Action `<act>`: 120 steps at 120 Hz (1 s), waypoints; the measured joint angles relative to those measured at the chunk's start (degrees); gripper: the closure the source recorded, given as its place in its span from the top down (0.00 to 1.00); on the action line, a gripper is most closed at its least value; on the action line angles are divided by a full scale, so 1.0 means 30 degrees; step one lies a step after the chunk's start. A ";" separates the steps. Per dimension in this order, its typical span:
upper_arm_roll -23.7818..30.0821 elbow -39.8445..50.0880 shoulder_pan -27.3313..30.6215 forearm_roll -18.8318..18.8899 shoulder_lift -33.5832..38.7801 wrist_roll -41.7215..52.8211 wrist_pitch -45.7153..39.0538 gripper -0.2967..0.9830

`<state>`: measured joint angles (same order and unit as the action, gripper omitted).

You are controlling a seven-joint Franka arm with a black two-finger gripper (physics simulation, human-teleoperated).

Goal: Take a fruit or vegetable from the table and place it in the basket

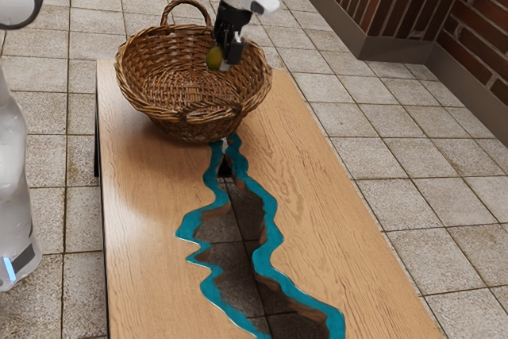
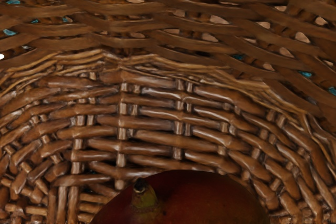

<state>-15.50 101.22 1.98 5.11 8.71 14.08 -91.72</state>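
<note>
Between the closed fingers of the gripper (image 1: 222,59), the fruit (image 1: 213,57) was held inside the basket (image 1: 182,128), toward the exterior view's two o'clock, and had to be lowered gently near its bottom before being released.

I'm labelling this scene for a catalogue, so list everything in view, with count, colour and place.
Basket: 1, brown, on the table, toward its far end
Fruit: 1, dark red in the wrist view, yellow-green in the exterior view, at the tool, over the basket's inside
Table: 1, light wood, teal-edged gap down its middle
Floor: 1, grey tiles, below the table
Wall: brick, red-brown, exterior view's upper right
Baseboard: grey-brown, along the wall's foot
Arm: 1, white, exterior view's left and top
Tool: 1, black, over the basket
</note>
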 joint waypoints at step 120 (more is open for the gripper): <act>0.8714 -0.5660 -0.0472 0.0766 -0.1168 -0.0533 0.0485 0.76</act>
<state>10.64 84.24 0.57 7.40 5.21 12.48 -90.27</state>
